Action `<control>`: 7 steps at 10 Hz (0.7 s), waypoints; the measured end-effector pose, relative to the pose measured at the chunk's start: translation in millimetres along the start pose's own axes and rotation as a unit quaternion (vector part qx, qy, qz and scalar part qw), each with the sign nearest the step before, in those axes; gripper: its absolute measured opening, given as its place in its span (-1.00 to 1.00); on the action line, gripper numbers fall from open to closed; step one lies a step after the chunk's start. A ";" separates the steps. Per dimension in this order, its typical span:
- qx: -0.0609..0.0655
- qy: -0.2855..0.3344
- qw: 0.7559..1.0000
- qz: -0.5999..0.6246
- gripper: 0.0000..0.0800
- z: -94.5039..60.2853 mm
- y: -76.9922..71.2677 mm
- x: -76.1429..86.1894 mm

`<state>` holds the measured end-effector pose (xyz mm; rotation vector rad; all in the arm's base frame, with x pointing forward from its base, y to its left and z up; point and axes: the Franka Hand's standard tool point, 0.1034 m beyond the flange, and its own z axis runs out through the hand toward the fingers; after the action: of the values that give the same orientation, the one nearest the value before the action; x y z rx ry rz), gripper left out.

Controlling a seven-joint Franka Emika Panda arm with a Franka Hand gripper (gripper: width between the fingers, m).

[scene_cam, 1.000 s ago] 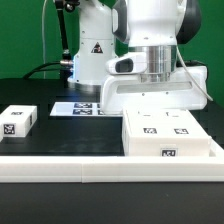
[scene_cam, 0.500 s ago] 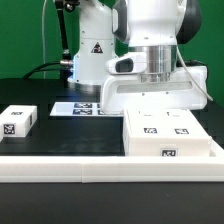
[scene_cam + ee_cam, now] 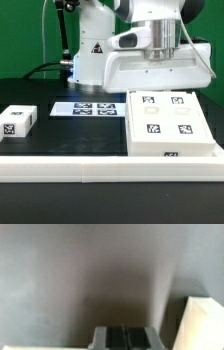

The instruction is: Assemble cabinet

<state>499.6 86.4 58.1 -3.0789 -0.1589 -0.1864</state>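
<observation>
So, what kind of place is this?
Probably a robotics lab bench. A robot arm stands at a black table, a flat marker board with printed tags lies on it, and the white cabinet and a small white block carry similar tags.

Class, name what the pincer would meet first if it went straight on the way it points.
Probably the dark table, just beside the cabinet; the pincer seems to be touching it, though depth is unclear.
</observation>
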 end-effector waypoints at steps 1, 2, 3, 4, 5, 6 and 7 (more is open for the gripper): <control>0.000 0.000 1.000 0.000 -0.99 1.4 0.0 -0.7; 0.000 -0.001 1.000 0.000 -0.99 2.5 0.1 -1.2; 0.000 -0.001 1.000 0.000 -0.99 2.4 0.1 -1.2; 0.000 -0.002 1.000 0.000 -0.99 3.7 -0.1 -1.5; 0.000 -0.004 1.000 0.000 -0.99 8.1 -0.5 -2.3; 0.000 -0.005 1.000 -0.005 -0.99 6.8 2.0 -1.0; -0.001 -0.003 1.000 -0.010 -0.99 1.9 5.8 2.0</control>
<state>502.5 81.0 56.2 -3.0813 -0.1888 -0.1783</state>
